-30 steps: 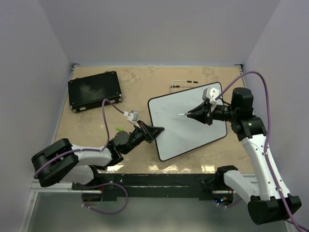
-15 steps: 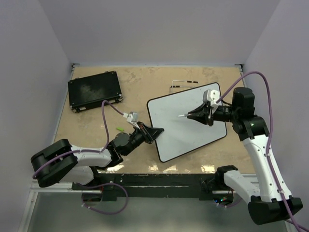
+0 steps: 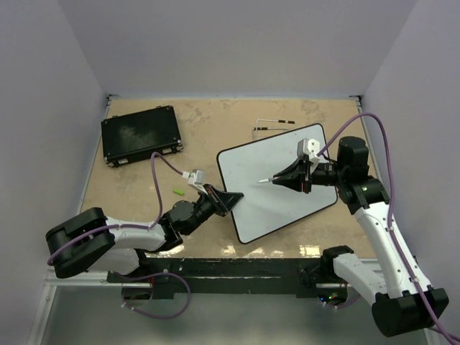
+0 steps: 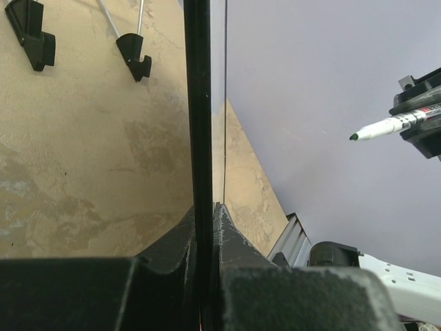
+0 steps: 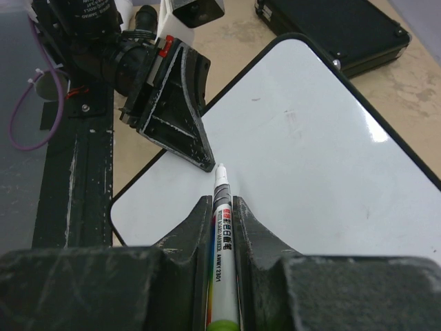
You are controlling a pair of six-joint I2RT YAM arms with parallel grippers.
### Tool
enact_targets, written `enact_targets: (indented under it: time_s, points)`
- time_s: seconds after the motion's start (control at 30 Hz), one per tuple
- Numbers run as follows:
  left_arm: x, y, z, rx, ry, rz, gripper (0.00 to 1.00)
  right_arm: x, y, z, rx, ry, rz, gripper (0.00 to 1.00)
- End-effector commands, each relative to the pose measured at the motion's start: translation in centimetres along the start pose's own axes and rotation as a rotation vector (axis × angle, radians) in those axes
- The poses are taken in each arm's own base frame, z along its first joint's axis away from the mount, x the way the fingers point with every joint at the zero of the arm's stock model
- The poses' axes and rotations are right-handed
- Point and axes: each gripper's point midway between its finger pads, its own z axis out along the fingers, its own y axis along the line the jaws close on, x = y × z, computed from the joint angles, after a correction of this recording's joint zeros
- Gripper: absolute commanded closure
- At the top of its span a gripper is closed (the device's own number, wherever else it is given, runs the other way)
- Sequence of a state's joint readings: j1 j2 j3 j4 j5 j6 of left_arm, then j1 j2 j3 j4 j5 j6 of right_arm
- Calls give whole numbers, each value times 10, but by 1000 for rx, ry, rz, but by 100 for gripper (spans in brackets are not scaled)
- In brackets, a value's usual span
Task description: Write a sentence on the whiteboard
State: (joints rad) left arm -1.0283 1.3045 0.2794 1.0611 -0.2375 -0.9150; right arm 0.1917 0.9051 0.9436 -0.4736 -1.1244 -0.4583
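My left gripper (image 3: 233, 195) clamps the whiteboard (image 3: 280, 210) edge; right gripper (image 3: 286, 177) pinches a marker (image 3: 267, 180). I see its tip held off the surface

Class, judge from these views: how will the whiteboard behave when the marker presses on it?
The whiteboard looks thin but stiff, so it likely won't flop. Its glossy face may let the marker tip skid. Clamped at only one edge by the left gripper, it might pivot under a sideways push.

whiteboard (image 3: 266, 208) 1 | marker (image 5: 220, 189) 1 | black case (image 3: 140, 134) 1 | tools 2 (left tool (image 3: 237, 194), right tool (image 3: 279, 178)) | green bit (image 3: 177, 192) 1
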Motion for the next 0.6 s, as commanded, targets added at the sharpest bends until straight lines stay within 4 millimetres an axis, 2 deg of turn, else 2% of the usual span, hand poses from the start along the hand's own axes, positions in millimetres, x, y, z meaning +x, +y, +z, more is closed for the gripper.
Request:
enact_targets:
  time_s: [0.0,0.23,0.43,0.57]
  points:
    - [-10,-7,-2,24,-52,47,100,-7,6,2,-16,-34,-25,100]
    - [-7,-11,1,31,-48,53,100,-10,-4,-1,49,-13,-69,100]
    - [-7,-13,2,36,-46,57,100,-17,-2,-5,59,-4,-106,100]
    - [-6,-12,0,35,-48,58,100,-27,-4,-10,80,6,-135,100]
